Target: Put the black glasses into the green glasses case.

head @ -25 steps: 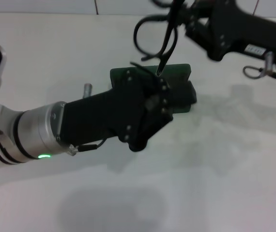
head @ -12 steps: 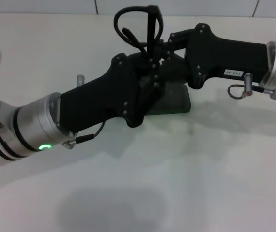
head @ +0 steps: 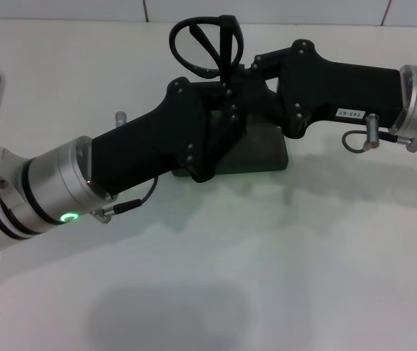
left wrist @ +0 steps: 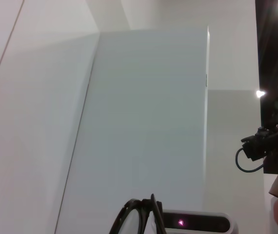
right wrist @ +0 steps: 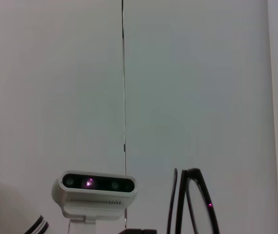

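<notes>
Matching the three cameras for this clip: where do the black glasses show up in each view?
Head view: the black glasses stick up at upper centre, above where the left gripper and right gripper meet.
Left wrist view: the black glasses are at the bottom edge, centre.
Right wrist view: the black glasses are at the lower right.
Shared landmark: the frames themselves; both wrist views also show the other arm's wrist camera beside them.

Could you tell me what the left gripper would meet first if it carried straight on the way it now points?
Most likely the right gripper: the left gripper points at it, both meeting at the black glasses above the green glasses case. Exact contact is hidden.
</notes>
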`<state>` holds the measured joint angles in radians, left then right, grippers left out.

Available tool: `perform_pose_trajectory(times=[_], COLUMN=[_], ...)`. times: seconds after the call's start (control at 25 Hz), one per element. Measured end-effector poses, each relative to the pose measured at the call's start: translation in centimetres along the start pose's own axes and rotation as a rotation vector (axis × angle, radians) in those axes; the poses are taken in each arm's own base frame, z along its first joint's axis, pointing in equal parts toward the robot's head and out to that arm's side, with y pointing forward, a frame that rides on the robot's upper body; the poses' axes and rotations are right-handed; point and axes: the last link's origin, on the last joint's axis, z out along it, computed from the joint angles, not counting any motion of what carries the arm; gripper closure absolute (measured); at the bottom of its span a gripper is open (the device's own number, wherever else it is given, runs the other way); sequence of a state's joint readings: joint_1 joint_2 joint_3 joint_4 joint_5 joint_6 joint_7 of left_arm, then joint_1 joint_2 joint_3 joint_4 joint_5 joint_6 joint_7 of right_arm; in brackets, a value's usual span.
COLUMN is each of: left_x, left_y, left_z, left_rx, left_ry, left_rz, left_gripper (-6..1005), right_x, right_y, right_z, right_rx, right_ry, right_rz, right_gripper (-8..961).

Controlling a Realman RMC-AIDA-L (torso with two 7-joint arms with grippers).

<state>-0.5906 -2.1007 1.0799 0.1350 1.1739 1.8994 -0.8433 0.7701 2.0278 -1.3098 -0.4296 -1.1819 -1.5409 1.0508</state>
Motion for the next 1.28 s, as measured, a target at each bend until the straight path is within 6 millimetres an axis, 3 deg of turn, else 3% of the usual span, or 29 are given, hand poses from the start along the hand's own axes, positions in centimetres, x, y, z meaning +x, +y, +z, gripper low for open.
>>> perform_pose_trajectory(times=[0.4, 0.6, 0.8, 1.04, 1.28], left_x=[-0.1, -0.8, -1.6, -2.6, -3.1], left_y=[0.2, 1.9, 3.1, 3.8, 4.0], left_z=[-0.4, -3.0, -5.8, -7.1, -7.2], left_rx=[0.000, 0.005, 0.044, 0.036, 0.040], left_ry=[-0.011, -0.050, -0.133, -0.231, -0.257], left_rz=[-0.019, -0.029, -0.057, -0.085, -0.092], left_gripper=[979, 978, 978, 978, 978], right_x=[-0.1, -0.4, -2.3, -4.0, -2.3], right_y=[0.0, -0.7, -2.3, -2.8, -2.7], right_z=[-0.1, -0.9, -1.4, 1.5, 5.8], right_rx=[-0.003, 0.036, 0.050, -0.019, -0.034], right_ry=[0.004, 0.017, 0.148, 0.538, 0.818], right_rz=[-0.008, -0.016, -0.033, -0.056, -0.137], right_gripper=[903, 903, 903, 903, 904])
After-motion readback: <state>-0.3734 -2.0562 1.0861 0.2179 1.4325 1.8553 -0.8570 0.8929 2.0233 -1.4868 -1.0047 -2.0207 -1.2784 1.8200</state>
